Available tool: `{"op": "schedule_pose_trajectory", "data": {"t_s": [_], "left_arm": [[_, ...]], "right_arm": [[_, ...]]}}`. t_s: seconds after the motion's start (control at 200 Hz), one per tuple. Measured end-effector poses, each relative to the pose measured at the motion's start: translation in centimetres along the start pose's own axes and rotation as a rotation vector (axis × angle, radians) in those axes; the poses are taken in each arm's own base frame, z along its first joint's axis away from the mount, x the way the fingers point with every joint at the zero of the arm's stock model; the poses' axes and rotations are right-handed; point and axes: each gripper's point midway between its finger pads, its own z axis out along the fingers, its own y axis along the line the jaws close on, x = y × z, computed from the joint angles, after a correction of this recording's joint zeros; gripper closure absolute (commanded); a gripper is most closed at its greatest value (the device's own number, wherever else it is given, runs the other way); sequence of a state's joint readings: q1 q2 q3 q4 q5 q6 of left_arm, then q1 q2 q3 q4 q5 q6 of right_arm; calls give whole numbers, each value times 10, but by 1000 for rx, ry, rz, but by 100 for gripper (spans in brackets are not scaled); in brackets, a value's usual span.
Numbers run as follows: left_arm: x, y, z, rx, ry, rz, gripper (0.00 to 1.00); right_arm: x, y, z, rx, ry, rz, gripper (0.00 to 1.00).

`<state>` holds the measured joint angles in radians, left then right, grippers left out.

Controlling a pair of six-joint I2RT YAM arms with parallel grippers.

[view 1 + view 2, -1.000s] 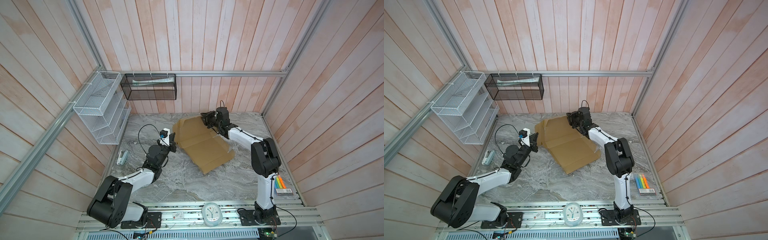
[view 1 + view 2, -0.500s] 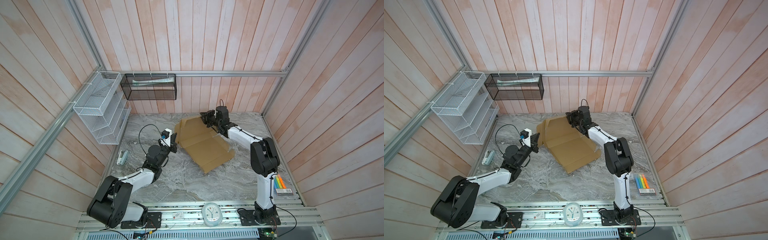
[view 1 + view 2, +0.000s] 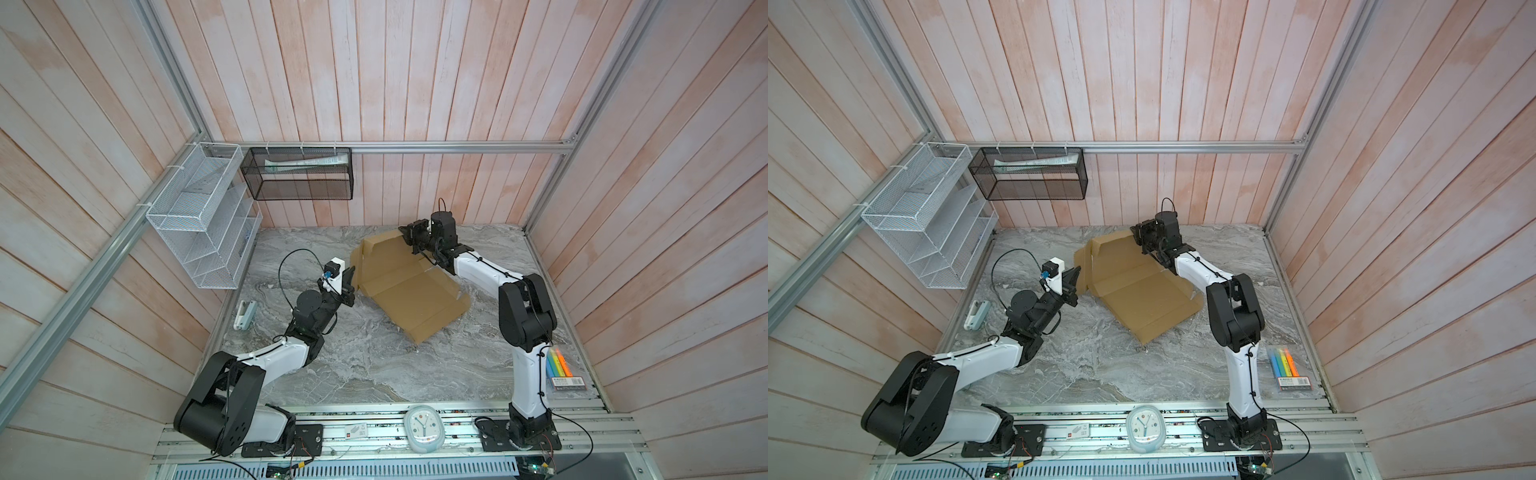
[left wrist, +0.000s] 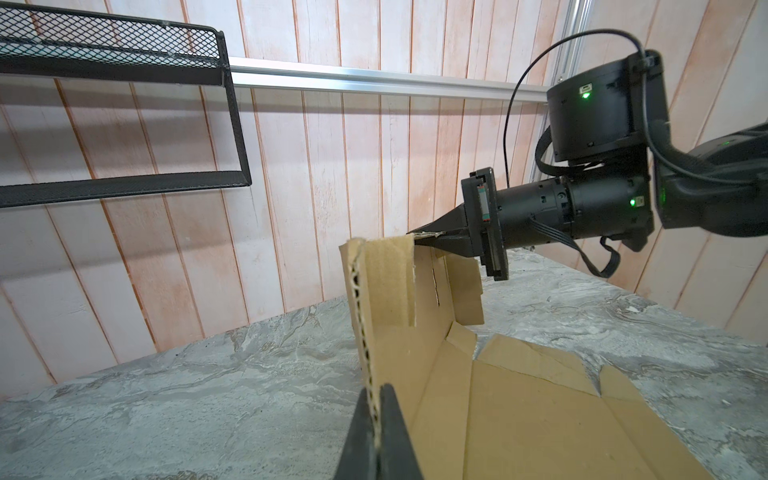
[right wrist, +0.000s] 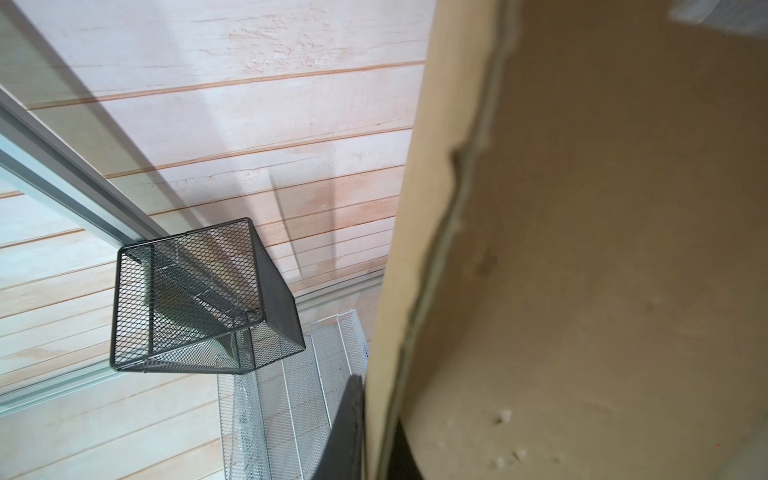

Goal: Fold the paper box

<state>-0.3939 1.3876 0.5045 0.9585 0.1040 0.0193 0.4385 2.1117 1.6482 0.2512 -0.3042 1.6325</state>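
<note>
Two grips on: left gripper (image 4: pixel 376 401) pinches the paper box (image 3: pixel 409 291) by its raised wall edge, right gripper (image 4: pixel 424 235) nips the top corner; the rest slopes down to the table (image 3: pixel 374 365). We fear opposing pulls tearing that frayed corner.

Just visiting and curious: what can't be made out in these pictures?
- Right wrist view: the cardboard box fills about the right half of the frame, hiding nearly everything behind it.
- Left wrist view: the left claw is cut off by the bottom edge; only its tips show.
- Both top views: the label on the marker pack is too small to read.
</note>
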Motion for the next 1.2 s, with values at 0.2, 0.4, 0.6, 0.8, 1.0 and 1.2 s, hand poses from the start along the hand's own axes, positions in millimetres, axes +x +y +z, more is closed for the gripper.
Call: {"op": "schedule_pose_trajectory", "data": {"t_s": [0.2,0.4,0.6,0.8,1.0,1.2], "left_arm": [[1,2,0,-12,3,-5,87],[12,8,-1,-50,47,-27,69],[22,13,-3,-82,96,-63,57],[12,17,-11,-109,124,-110,55],[2,26,-23,-153,136,-171,54],[-6,39,-39,-200,148,-213,54]], "right_arm": [[1,5,1,-24,7,2,100],[7,2,1,-41,29,-10,100],[13,-3,2,-44,50,-21,100],[16,-8,2,-54,63,-28,100],[20,-13,2,-70,85,-36,100],[25,-12,1,-86,108,-43,100]]}}
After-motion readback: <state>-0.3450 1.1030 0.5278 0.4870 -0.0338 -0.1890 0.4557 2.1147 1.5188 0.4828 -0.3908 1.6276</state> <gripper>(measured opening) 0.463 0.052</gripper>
